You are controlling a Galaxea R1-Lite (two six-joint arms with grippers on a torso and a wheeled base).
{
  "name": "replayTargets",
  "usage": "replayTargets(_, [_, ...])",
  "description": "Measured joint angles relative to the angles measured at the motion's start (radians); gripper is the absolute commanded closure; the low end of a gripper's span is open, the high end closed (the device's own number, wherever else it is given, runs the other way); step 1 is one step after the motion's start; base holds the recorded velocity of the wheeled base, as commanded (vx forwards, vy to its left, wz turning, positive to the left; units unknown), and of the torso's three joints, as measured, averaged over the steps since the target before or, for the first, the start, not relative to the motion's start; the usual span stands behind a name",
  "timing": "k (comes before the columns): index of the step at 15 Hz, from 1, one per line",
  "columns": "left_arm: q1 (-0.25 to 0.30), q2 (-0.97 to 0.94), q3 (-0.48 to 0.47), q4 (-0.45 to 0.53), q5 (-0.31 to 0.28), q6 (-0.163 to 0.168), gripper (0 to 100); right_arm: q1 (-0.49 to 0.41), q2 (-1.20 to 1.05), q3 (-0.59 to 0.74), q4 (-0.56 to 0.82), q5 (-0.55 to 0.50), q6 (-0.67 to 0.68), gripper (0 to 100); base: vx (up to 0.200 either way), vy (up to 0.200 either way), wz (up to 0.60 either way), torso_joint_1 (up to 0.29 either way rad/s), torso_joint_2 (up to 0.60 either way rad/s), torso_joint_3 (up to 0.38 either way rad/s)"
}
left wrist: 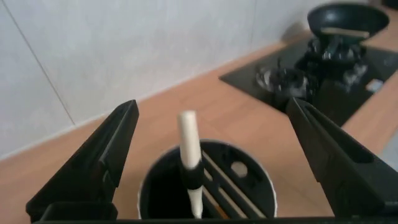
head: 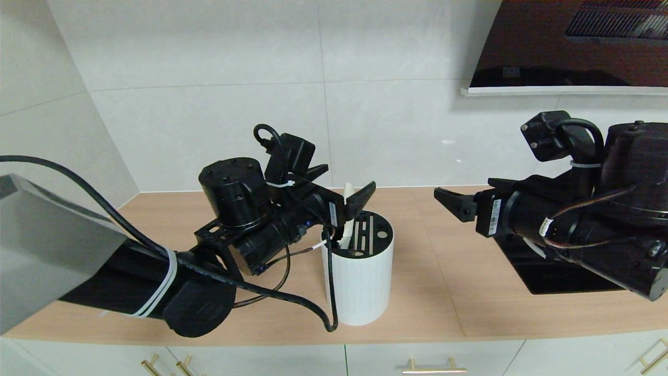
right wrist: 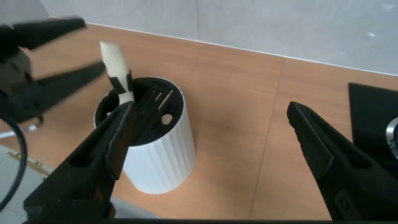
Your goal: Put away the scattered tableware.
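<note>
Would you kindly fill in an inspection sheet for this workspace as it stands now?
Surface: wooden counter, bare around the holder.
Job's things: white holder with a black slotted top, upright near the front edge; one white-handled utensil stands in it, leaning slightly.
Clutter: nothing seen.
Grippers: left gripper open above the holder, jaws either side of the utensil's handle, not touching it; right gripper open, hovering over the counter between holder and cooktop.
Cables: black cable from the left arm hangs in a loop in front of the holder's left side.
Surroundings: black cooktop with a pan on it, hood above, tiled wall, drawer handles below.
</note>
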Motion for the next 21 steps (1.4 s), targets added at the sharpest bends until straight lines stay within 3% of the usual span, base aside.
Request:
replayTargets(3, [0.000,-0.061,0.044,-0.117,0.121,-0.036,0,-0.084,-0.052,0.007,-0.001,-0.022,0.004,0,0.000,0.000,0.00,0.000,0.00,0.000])
replayTargets(7, [0.014,-0.181,0.144,-0.143,0.290,-0.042,0,-0.175,-0.213,0.106,0.001,-0.023,0.005,0,0.000,0.000,0.00,0.000,0.00,0.000])
replayTargets(10, [0.071,-0.354,0.273,-0.142,0.317,-0.040,0,-0.202,-0.427,0.196,0.034,-0.021,0.002,0,0.000,0.000,0.00,0.000,0.00,0.000])
replayTargets(12, [0.126,-0.514,0.383,-0.091,0.322,-0.038,0,-0.239,-0.594,0.253,0.128,-0.019,0.002,0,0.000,0.000,0.00,0.000,0.00,0.000])
replayTargets(14, [0.167,-0.702,0.485,0.034,0.324,-0.037,0,-0.286,-0.762,0.314,0.251,-0.019,0.003,0,0.000,0.000,0.00,0.000,0.00,0.000])
replayTargets(16, [0.209,-0.895,0.552,0.235,0.322,-0.039,0,-0.336,-0.908,0.368,0.361,-0.020,0.001,0,0.000,0.000,0.00,0.000,0.00,0.000])
replayTargets(18, [0.284,-1.110,0.595,0.463,0.293,-0.050,0,-0.417,-1.049,0.410,0.454,-0.019,-0.003,0,0.000,0.000,0.00,0.000,0.00,0.000])
replayTargets(21, [0.413,-1.396,0.637,0.720,0.227,-0.074,0,-0.508,-1.233,0.438,0.565,-0.017,-0.007,0,0.000,0.000,0.00,0.000,0.00,0.000])
